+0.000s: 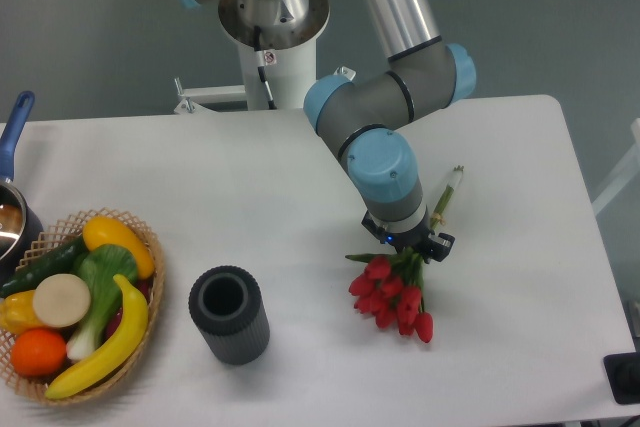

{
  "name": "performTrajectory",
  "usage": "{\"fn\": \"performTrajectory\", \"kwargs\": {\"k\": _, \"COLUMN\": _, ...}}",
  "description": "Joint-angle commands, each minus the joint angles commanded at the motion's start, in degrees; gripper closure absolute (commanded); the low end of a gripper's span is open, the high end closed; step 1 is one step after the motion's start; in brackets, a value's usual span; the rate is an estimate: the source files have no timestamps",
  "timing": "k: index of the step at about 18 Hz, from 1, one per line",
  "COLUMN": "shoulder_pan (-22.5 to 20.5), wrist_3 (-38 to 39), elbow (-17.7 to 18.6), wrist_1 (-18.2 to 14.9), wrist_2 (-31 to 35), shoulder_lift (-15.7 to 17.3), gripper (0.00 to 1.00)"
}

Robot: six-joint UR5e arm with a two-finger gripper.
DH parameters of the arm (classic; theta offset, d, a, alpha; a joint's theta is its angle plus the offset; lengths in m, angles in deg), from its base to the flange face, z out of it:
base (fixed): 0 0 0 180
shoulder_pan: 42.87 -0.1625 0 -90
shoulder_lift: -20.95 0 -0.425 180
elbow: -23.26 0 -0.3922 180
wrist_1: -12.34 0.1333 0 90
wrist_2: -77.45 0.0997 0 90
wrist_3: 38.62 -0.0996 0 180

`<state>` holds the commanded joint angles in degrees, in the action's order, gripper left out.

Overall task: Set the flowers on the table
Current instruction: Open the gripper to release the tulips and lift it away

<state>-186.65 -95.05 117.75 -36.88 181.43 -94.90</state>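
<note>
From my remote station: the grey-and-blue robot arm's black two-finger hand (418, 247) is low over the large white rectangular worktop (520, 147), pinching the bunch of red tulip buds with thin green stems (395, 295) just above the blooms. I see the buds fanned out on the near side of the hand, right of centre, low against the white surface, though I cannot tell whether they touch it. The pale stem ends poke out on the far right side of the hand, angled up and away. To the left, near the front edge, a dark grey ribbed cylinder with an open top (229, 314) stands upright, well apart from the flowers. At the far left sits a woven wicker basket of fruit and vegetables (150, 247), with a blue-handled pot (14, 132) just behind it at the frame's edge.
</note>
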Motion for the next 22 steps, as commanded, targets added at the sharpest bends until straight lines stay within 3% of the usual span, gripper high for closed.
{"fn": "performTrajectory", "kwargs": {"k": 10, "shoulder_pan": -8.2, "wrist_3": -1.2, "elbow": 0.6, "wrist_1": -0.9, "wrist_2": -12.0, "shoulder_lift": 7.1, "gripper": 0.00}}
{"fn": "performTrajectory", "kwargs": {"k": 15, "shoulder_pan": -12.9, "wrist_3": -2.3, "elbow": -0.2, "wrist_1": -2.5, "wrist_2": -19.8, "shoulder_lift": 8.0, "gripper": 0.00}}
{"fn": "performTrajectory", "kwargs": {"k": 22, "shoulder_pan": -17.6, "wrist_3": -20.8, "elbow": -1.1, "wrist_1": -7.2, "wrist_2": -20.6, "shoulder_lift": 9.2, "gripper": 0.00}}
